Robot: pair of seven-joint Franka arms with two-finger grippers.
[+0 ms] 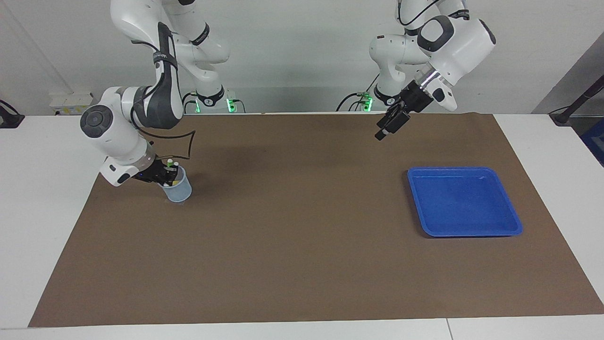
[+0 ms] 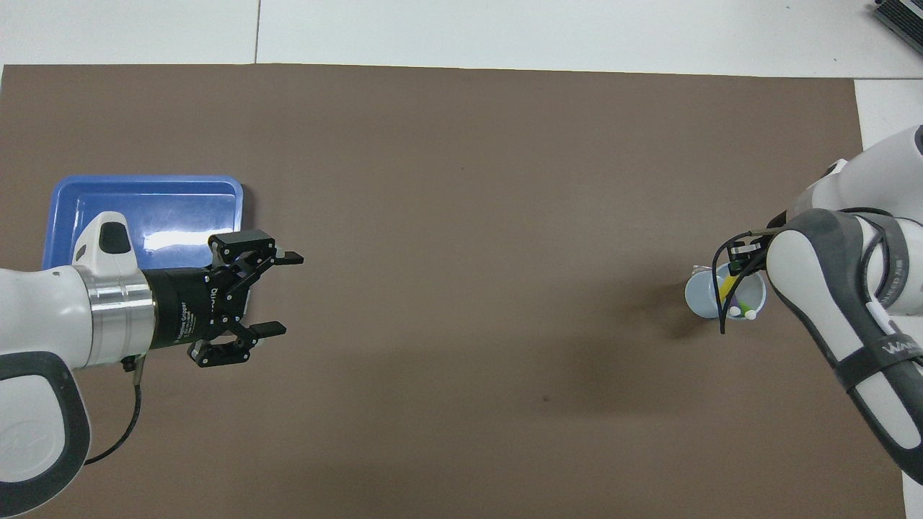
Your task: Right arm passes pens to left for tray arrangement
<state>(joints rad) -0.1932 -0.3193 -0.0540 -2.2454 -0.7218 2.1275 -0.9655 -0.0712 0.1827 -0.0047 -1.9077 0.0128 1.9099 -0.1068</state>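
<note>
The left gripper [image 2: 277,294] waits in the air with its fingers spread wide, over the brown mat [image 1: 292,264] at the mat's robot-side edge, toward the left arm's end. The blue tray [image 1: 465,226] lies empty a little farther out, just beside that gripper as seen from above. At the right arm's end, the right gripper [image 1: 166,177] reaches into the small cup [image 1: 179,191] — fingers closed, apparently on one of the pens [image 1: 171,164] standing upright there, though which one cannot be told. The right arm is by far the nearer; the pen's long axis is vertical, so it must rise straight out before crossing the mat.
</note>
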